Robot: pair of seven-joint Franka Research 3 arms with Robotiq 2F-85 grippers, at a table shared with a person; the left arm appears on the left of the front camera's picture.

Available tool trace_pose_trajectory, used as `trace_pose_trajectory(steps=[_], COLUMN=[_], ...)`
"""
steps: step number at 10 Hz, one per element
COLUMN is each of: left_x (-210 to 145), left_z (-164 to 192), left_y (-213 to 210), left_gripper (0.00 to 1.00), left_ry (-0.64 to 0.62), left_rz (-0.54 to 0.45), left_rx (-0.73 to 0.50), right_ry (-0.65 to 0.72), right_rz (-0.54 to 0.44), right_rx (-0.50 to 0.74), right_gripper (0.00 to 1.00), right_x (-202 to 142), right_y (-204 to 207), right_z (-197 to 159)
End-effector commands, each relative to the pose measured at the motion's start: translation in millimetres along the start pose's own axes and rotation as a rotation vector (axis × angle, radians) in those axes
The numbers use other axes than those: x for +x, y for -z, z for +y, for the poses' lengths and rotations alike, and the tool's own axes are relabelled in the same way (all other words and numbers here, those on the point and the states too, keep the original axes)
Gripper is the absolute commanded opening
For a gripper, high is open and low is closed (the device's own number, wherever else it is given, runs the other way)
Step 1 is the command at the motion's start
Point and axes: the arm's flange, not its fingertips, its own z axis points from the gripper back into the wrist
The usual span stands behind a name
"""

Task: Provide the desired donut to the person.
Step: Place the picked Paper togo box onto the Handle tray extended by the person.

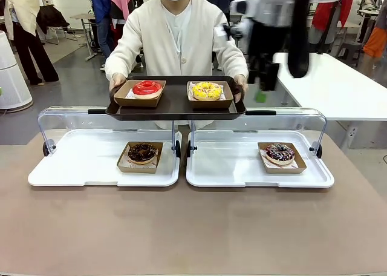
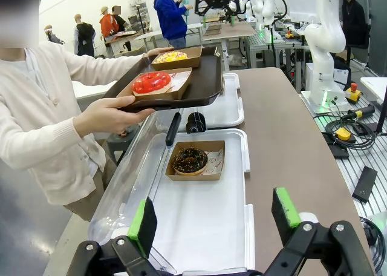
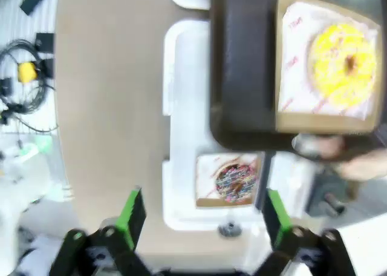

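- Landmark: dark tray (image 1: 175,106), held by the person (image 1: 175,40) at the far edge of the worktop (image 1: 181,227), both hands on its ends.
- On tray: red-glazed donut (image 1: 147,88) in card box toward robot's left end; yellow sprinkled donut (image 1: 207,90) in box toward right end.
- Below tray, on worktop: two white display trays w/ clear lids raised. Left display tray (image 1: 72,167) holds chocolate donut (image 1: 142,152); right display tray (image 1: 230,167) holds sprinkled dark donut (image 1: 279,152).
- Right gripper (image 3: 204,218) hangs above the tray's right end, over the sprinkled dark donut; fingers (image 3: 132,212) spread wide, nothing between them.
- Left gripper (image 2: 214,218) sits back on robot's side of tray, beyond left end of left display tray; fingers (image 2: 144,224) spread, empty.
- Progress, judged: two donuts on tray look delivered; two left in display trays. Which one is wanted can't be told. If more are due, right arm seems best placed for the sprinkled one; pick + carry to tray still to do.
- Surface: brown matte worktop, bare in front of display trays.
- Room: open lab/hall, grey floor, white tables, other people standing far behind tray, cables beside worktop.
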Motion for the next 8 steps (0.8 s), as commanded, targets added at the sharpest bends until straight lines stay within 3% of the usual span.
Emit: trace_pose_trajectory(steps=[1,4,7,8], left_x=[3,3,3,3], left_z=[0,0,0,0], left_y=[-1,-1,-1,-1], left_gripper=[1.0,1.0,1.0,1.0], left_ry=[0.002,0.002,0.002,0.002], left_rz=[-0.012,-0.012,-0.012,-0.012], left_rx=[0.002,0.002,0.002,0.002], right_ry=[0.021,0.091,0.085,0.12], right_rz=[-0.043,-0.101,-0.118,-0.077], right_rx=[0.009,0.006,0.033,0.02], right_gripper=[1.0,1.0,1.0,1.0], right_x=[-59,-120,-140,-141], right_y=[10,10,3,4], right_z=[43,69,82,75])
